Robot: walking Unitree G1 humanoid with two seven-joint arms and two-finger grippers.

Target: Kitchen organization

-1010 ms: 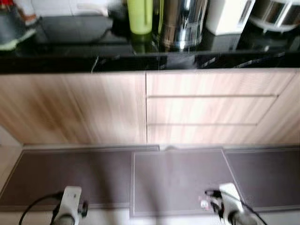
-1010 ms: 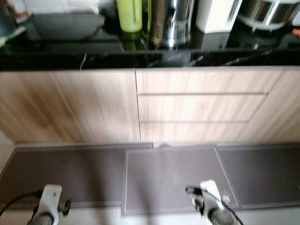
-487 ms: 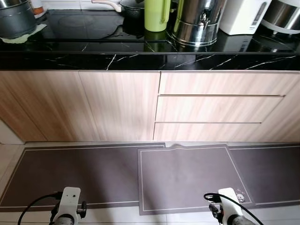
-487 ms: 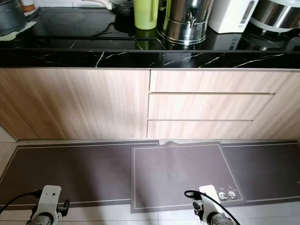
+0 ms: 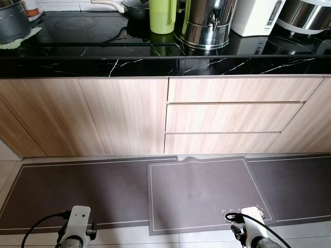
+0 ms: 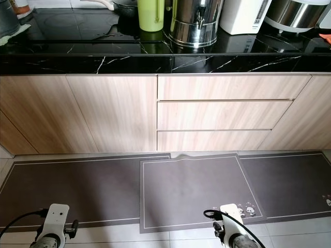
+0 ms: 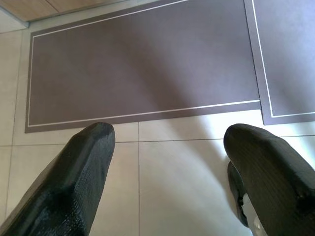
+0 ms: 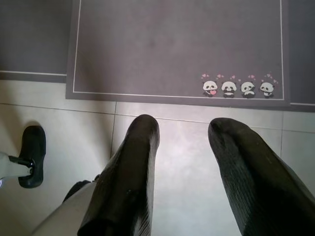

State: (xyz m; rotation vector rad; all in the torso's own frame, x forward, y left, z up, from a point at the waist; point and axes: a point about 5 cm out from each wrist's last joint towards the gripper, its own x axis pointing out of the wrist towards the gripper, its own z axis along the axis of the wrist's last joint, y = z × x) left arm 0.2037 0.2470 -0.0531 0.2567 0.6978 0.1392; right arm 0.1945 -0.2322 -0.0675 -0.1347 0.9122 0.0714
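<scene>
– What sits on the black marble counter [image 5: 155, 66]?

– A green jug [image 5: 163, 15] stands beside a steel urn [image 5: 207, 23] with a small tap, near the middle. Right of them is a white appliance [image 5: 254, 16], then a steel cooker [image 5: 305, 13] at the far right. A dark pan [image 5: 135, 8] with a pale handle lies behind the jug, and a grey pot [image 5: 13, 23] rests on a pale cloth at the far left.

– And below?

– Light wood cabinet doors [image 5: 88, 116] on the left, three drawers [image 5: 232, 116] stacked on the right, all shut. On the tiled floor [image 7: 172, 177] lie grey mats [image 5: 199, 194]; the middle one overlaps its neighbours and carries a row of little pandas [image 8: 235, 87] at one corner.

– The arms?

– Both hang low, over the tiles in front of the mats. The left gripper [image 7: 167, 167] has its fingers [image 7: 83, 167] spread wide with nothing between them. The right gripper [image 8: 182, 162] is likewise parted and empty, just short of the panda corner.
</scene>
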